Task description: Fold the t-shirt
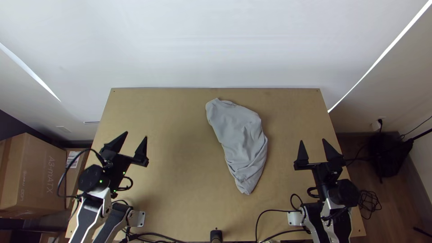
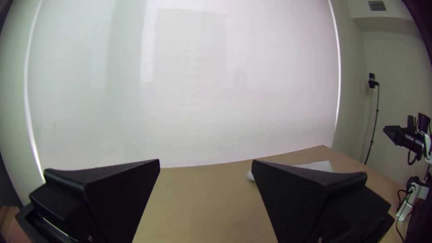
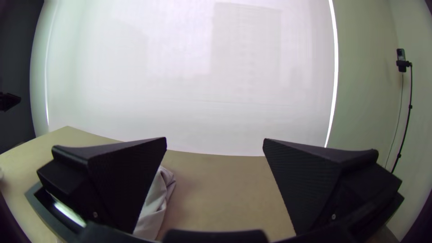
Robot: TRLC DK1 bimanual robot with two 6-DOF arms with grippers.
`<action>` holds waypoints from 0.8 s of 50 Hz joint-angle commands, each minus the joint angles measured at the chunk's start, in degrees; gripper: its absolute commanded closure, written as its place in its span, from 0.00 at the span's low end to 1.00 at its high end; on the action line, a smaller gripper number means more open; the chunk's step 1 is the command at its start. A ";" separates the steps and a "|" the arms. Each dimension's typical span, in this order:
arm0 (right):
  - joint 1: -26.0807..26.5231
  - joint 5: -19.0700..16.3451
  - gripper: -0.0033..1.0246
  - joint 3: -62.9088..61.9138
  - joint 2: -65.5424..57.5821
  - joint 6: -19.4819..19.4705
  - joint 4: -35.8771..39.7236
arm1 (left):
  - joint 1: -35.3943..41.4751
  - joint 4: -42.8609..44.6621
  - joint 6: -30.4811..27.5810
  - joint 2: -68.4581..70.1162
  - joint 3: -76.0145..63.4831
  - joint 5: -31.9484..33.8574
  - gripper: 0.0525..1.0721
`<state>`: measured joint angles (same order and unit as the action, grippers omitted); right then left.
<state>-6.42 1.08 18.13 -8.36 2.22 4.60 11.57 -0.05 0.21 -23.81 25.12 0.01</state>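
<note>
Nearest, along the close edge of the bench (image 1: 180, 171), dark cables (image 1: 272, 210) run beside the arm bases at its two near corners. Farther in, the right gripper (image 1: 312, 141) is toward the right edge, its two black fingers set wide apart with nothing between them; the left gripper (image 1: 136, 135) is toward the left edge, likewise spread wide and holding nothing. Both stand well apart from the grey t-shirt (image 1: 243, 139), which lies right of the middle of the bench. Its narrow, wrinkled end points toward the near edge, and from there the cloth widens and slants away to a blunter end close to the middle of the far edge. It is bunched lengthwise, with creases gathered at the narrow end and along the side facing the right edge; I cannot tell which part is collar, sleeve or hem. As for progress, no neat fold shows, so the job looks to be at its very start, with nothing done that would count toward a finished fold. What is left seems to be all of it: finding edges to grip, opening the shirt out flat, squaring it to the bench, turning in the sides and sleeves, then doubling it into a tidy stack. Past the far edge hangs a pale blind (image 1: 216, 45).
</note>
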 commanded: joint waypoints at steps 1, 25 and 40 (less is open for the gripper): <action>-1.58 0.41 0.04 5.34 -6.05 0.59 -0.73 | 4.77 0.76 -3.46 -6.33 6.96 0.60 0.04; -1.58 0.41 0.04 21.95 -24.25 -4.33 9.02 | 37.29 -18.14 -2.67 -41.93 34.55 0.60 0.04; 0.97 0.41 0.04 22.12 -27.24 -7.67 13.33 | 43.18 -23.68 9.90 -57.40 43.34 12.47 0.04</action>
<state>-6.24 1.08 39.40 -34.63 -3.11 16.75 52.82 -22.87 5.96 -77.65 66.13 10.41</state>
